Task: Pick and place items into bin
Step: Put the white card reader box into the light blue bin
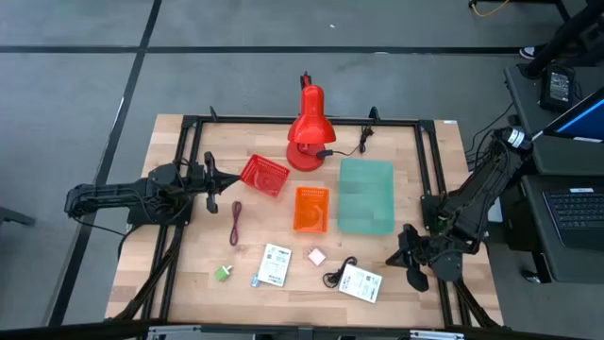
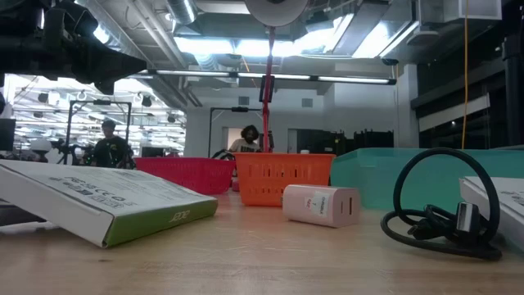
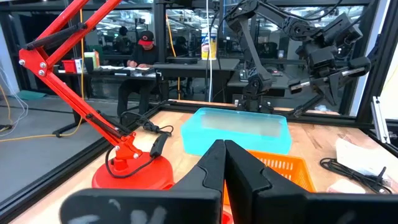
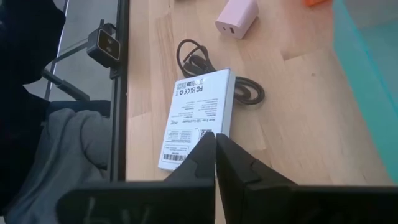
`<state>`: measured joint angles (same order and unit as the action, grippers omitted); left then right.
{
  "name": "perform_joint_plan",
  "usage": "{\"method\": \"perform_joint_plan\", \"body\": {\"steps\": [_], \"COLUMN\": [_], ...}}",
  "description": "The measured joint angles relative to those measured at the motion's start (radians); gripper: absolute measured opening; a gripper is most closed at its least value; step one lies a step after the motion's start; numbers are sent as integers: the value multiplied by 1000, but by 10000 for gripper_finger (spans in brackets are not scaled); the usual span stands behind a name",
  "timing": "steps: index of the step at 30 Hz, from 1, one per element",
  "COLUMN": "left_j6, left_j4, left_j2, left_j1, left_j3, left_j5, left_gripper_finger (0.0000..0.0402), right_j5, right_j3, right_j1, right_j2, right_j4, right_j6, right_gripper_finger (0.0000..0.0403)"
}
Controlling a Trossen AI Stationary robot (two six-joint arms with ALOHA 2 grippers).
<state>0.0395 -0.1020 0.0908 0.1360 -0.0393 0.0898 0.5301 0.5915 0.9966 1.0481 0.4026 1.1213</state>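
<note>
Wooden tabletop [image 1: 377,250] is carrying everything. Dark red cord [image 1: 235,223] is lying straight, running twelve to six, at the table's nine o'clock side. Two white packets, one [image 1: 275,264] at six o'clock and one [image 1: 360,282] at five, are lying flat, the second overlapping the black coiled cable [image 1: 335,277]. Pinkish-white cube [image 1: 317,256] is sitting between them; green cube [image 1: 224,273] at seven. Red lamp [image 1: 308,132] is standing at twelve, beside red [image 1: 263,175], orange [image 1: 311,209] and teal [image 1: 365,195] bins. Left gripper [image 1: 229,184] and right gripper [image 1: 393,257] are both hanging closed and empty.
</note>
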Motion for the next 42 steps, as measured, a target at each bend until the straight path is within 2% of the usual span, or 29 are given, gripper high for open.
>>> {"method": "perform_joint_plan", "body": {"steps": [4, 16, 22, 25, 37, 42], "left_j6": [0, 0, 3, 3, 26, 26], "left_j4": [0, 0, 0, 0, 0, 0], "left_j2": [0, 0, 0, 0, 0, 0], "left_j1": [0, 0, 0, 0, 0, 0], "left_j3": [0, 0, 0, 0, 0, 0], "left_j5": [0, 0, 0, 0, 0, 0], "left_gripper_finger": [4, 4, 4, 4, 4, 4], "right_j5": [1, 1, -23, -61, -61, -85], "right_j3": [0, 0, 0, -1, -41, -106], "right_j1": [-5, -5, -5, -5, -5, -5], "right_j2": [0, 0, 0, 0, 4, 24], "right_j4": [1, 23, 23, 43, 28, -73], "right_j6": [26, 60, 86, 137, 249, 292], "right_gripper_finger": [41, 182, 229, 240, 242, 242]}}
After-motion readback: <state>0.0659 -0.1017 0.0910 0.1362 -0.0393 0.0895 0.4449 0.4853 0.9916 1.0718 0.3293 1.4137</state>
